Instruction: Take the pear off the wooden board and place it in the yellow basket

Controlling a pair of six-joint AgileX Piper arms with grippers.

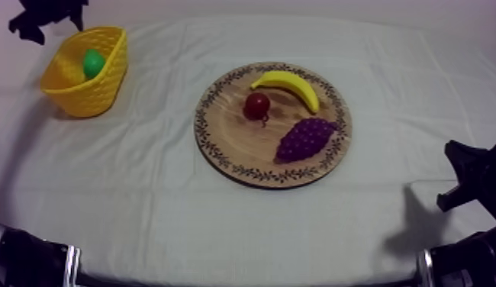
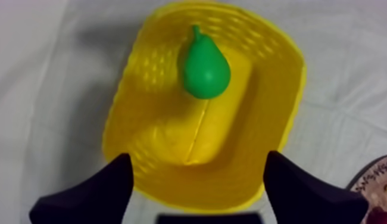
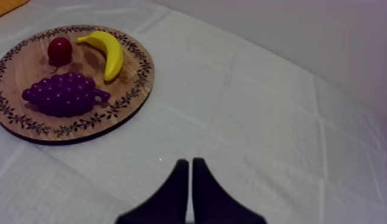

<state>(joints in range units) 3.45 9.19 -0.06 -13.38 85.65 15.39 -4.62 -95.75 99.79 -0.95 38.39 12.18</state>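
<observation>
The pear (image 2: 205, 67) lies in the yellow basket (image 2: 273, 119), far left, seemingly settled. The left gripper (image 2: 197, 161) hangs over it, fingers spread, empty; the release looks done, so next comes lifting clear. The right gripper (image 3: 190, 167) sits near right, fingers pressed together.

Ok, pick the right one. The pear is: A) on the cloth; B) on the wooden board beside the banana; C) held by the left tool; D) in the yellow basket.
D: the pear lies inside the yellow basket, with the left tool open and empty over it.
</observation>
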